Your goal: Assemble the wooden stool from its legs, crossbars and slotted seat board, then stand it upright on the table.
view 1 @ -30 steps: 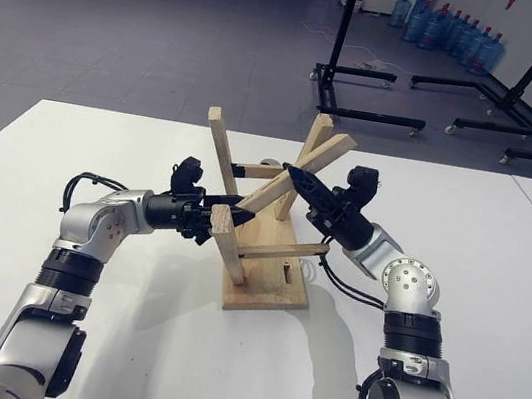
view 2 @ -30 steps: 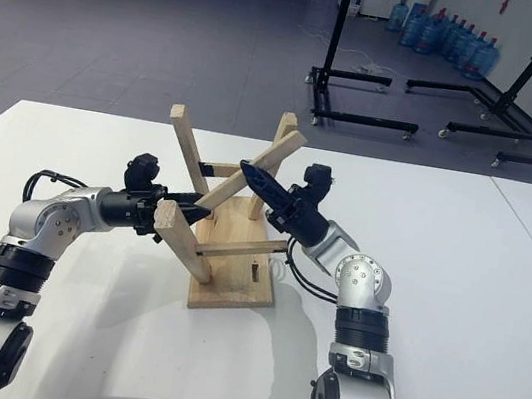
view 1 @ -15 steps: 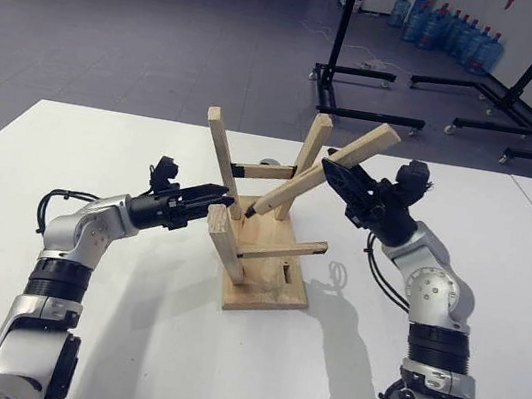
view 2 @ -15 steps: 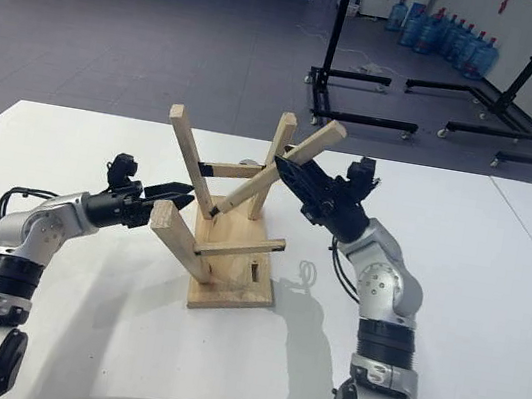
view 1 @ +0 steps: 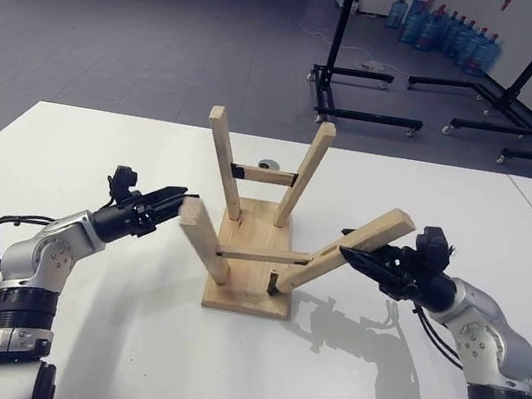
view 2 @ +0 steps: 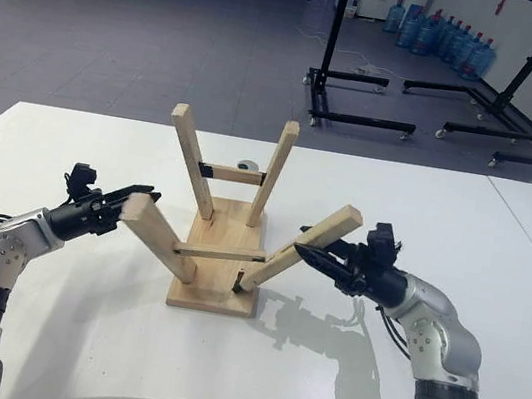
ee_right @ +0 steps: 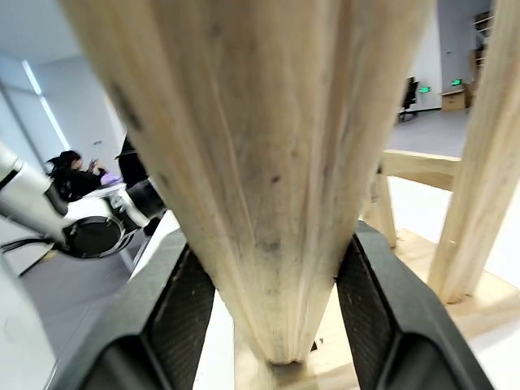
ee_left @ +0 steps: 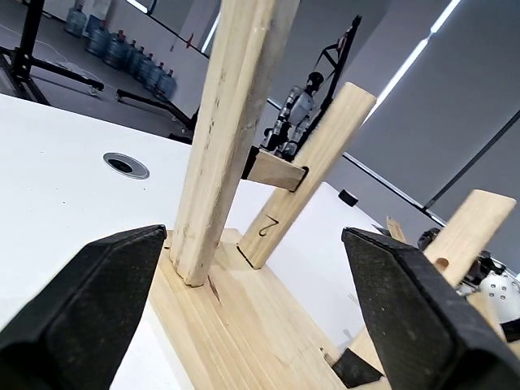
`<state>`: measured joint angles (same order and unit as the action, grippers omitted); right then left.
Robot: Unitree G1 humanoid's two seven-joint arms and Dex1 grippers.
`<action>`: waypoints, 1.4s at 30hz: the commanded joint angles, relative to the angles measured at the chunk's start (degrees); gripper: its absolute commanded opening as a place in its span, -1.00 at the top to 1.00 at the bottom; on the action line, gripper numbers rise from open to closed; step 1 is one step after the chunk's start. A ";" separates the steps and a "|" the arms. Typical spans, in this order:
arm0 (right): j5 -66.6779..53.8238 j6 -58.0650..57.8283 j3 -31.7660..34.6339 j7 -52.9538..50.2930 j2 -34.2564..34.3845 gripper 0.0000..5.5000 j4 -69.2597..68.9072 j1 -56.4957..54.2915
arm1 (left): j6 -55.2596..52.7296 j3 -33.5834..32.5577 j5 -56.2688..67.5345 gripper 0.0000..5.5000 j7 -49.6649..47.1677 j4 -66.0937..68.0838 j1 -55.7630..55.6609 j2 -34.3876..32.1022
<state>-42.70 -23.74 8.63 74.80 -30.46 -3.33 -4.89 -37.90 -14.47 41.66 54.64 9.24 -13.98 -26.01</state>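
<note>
The slotted seat board (view 1: 246,300) lies flat on the white table. Two legs (view 1: 224,160) (view 1: 307,172) stand on its far side, joined by a short crossbar (view 1: 263,174). A third leg (view 1: 203,241) leans out to the left, with a second crossbar (view 1: 263,256) running from it. My right gripper (view 1: 356,260) is shut on the fourth leg (view 1: 341,252), which slants with its lower end at the board's near right corner. In the right wrist view that leg (ee_right: 260,146) sits between the pads (ee_right: 370,317). My left gripper (view 1: 166,201) is open, just left of the third leg's top end.
A round grommet hole (view 1: 272,164) sits in the table behind the stool. Black wheeled frames (view 1: 366,114) stand on the floor past the table's far edge. Bare table lies on both sides and in front of the board.
My right gripper carried the fourth leg from above the stool down to the near right, its lower end now at the board. My left gripper drew back left. The board turned squarer.
</note>
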 commanded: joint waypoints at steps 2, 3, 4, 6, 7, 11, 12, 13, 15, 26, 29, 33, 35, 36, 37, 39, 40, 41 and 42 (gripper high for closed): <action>9.03 6.67 -1.99 -3.37 -3.24 0.26 -3.61 -1.76 | 1.21 0.73 -1.94 -0.44 -1.57 0.84 -0.42 -0.09; 10.21 6.27 -2.44 -4.38 -4.29 0.26 -4.68 -2.49 | 1.31 1.02 -2.08 -0.44 -1.61 0.50 -0.26 0.02; 11.00 5.00 -3.25 -4.67 -5.80 0.26 -5.96 -2.67 | 1.51 1.35 -2.34 -0.44 -1.60 0.14 0.03 0.17; 13.56 3.48 -5.85 -4.75 -8.67 0.26 -8.35 -2.17 | 1.62 1.76 -2.46 -0.44 -1.36 -0.03 0.34 0.55; 13.54 2.01 -6.68 -5.12 -9.58 0.26 -9.22 -2.17 | 1.58 1.94 -2.33 -0.44 -1.40 -0.25 0.47 0.90; 12.35 -3.38 -10.55 -3.48 -14.55 0.26 -12.61 -3.95 | 2.83 3.37 -3.22 -0.44 -2.02 -0.86 1.32 2.72; 11.73 -4.71 -11.32 -3.18 -15.51 0.26 -13.46 -4.91 | 3.16 3.59 -3.38 -0.44 -2.11 -0.88 1.42 2.98; 12.04 -5.18 -12.32 -3.21 -16.16 0.26 -13.39 -6.36 | 3.50 3.79 -3.54 -0.44 -2.23 -0.77 1.41 3.29; 12.85 -5.03 -13.49 -3.46 -16.87 0.26 -12.72 -8.18 | 4.09 4.32 -3.92 -0.44 -2.49 -0.80 1.54 3.90; 14.16 -5.41 -16.76 -6.32 -17.49 0.26 -12.33 -8.27 | 4.46 6.30 -4.56 -0.44 -3.22 -3.31 2.67 5.59; 15.29 -5.91 -18.92 -5.94 -18.22 0.26 -11.99 -9.03 | 4.57 7.31 -4.67 -0.44 -3.65 -4.31 2.82 6.43; 16.59 -7.20 -21.74 -6.11 -18.86 0.26 -10.86 -11.10 | 5.25 9.29 -5.62 -0.44 -4.03 -4.22 2.65 7.91; 16.44 -7.63 -22.45 -6.11 -19.24 0.26 -10.51 -11.57 | 5.58 9.97 -5.87 -0.44 -4.03 -4.02 2.64 8.38; 16.56 -7.55 -22.78 -5.99 -19.42 0.26 -10.30 -11.79 | 5.77 10.16 -5.95 -0.44 -4.01 -3.94 2.80 8.55; 16.50 -7.34 -22.88 -5.88 -19.44 0.26 -10.14 -11.89 | 5.97 10.25 -6.00 -0.44 -4.01 -3.80 2.94 8.68; 16.25 -5.98 -22.51 -5.74 -19.19 0.26 -10.16 -11.85 | 6.40 10.21 -6.17 -0.44 -3.95 -3.36 3.08 8.82; 16.27 -5.51 -22.25 -5.92 -19.10 0.26 -9.98 -11.82 | 6.60 10.14 -6.24 -0.44 -3.94 -3.18 3.09 8.89; 16.49 -4.91 -21.97 -6.25 -18.92 0.26 -9.58 -11.85 | 6.79 10.09 -6.28 -0.44 -3.90 -2.98 3.03 8.95; 16.73 -4.68 -21.74 -6.76 -18.73 0.26 -9.18 -12.09 | 6.96 10.08 -6.31 -0.44 -3.87 -2.86 3.01 9.00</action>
<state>-31.45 -26.15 -9.94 68.74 -47.52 -14.67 -19.31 -30.67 -5.89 36.05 50.47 5.80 -11.62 -17.62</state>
